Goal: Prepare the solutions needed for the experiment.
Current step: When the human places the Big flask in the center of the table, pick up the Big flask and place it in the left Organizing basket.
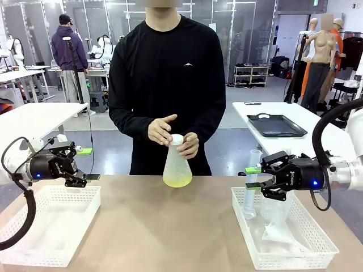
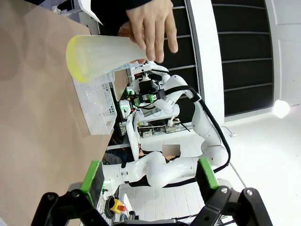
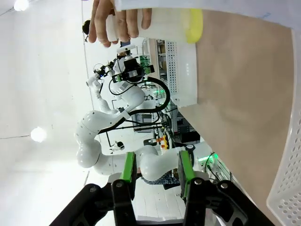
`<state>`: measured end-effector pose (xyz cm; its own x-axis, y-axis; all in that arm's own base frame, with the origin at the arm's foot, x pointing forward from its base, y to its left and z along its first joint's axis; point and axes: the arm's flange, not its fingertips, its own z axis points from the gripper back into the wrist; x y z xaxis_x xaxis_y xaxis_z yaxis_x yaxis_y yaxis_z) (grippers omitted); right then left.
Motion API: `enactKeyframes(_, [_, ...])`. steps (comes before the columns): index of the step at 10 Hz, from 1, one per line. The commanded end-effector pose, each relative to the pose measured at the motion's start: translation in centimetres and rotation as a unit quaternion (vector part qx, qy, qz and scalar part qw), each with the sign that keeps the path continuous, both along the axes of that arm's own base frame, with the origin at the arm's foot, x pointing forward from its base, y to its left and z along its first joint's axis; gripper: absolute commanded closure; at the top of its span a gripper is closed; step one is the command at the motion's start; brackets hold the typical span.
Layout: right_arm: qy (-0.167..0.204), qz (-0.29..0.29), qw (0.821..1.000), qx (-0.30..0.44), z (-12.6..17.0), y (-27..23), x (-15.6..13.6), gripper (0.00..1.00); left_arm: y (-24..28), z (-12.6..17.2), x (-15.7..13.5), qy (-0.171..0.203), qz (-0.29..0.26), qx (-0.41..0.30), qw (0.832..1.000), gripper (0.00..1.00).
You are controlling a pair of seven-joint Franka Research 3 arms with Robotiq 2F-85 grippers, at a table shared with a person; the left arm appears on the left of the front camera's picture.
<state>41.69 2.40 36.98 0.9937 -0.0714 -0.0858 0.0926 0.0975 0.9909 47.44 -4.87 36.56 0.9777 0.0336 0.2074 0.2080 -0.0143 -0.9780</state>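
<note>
A frosted conical flask [image 1: 177, 167] is held above the far middle of the brown table [image 1: 170, 232]. A shallow yellow-green layer of solution [image 1: 177, 181] lies in its bottom. The person's two hands [image 1: 164, 131] close around its white top. In the left wrist view the flask [image 2: 101, 56] lies sideways under a hand, and in the right wrist view the solution [image 3: 194, 23] shows lime. My left gripper [image 1: 82, 165] [image 2: 149, 178] hovers open over the left basket. My right gripper [image 1: 252, 178] [image 3: 156, 167] hangs over the right basket, jaws partly apart with nothing between them.
A white mesh basket [image 1: 57, 195] sits at the front left. Another white mesh basket [image 1: 317, 241] at the front right holds a clear measuring cylinder [image 1: 250, 195] and a crumpled plastic bag [image 1: 275, 226]. A black tray [image 1: 276, 126] lies on a table behind.
</note>
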Motion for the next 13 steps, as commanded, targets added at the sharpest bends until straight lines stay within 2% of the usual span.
enactKeyframes(1, [0.012,-0.005,0.999,0.029,0.2,-0.27,0.84,0.53,-0.17,0.33,-0.11,-0.005,0.004,-0.005,1.0,0.0])
enactKeyframes(2, [0.0,0.0,1.0,0.0,0.0,0.0,0.0,0.53,-0.17,0.33,-0.11,-0.005,0.004,-0.005,1.0,0.0])
enactKeyframes(13, [0.0,0.0,1.0,0.0,0.0,0.0,0.0,0.53,-0.17,0.33,-0.11,-0.005,0.004,-0.005,1.0,0.0])
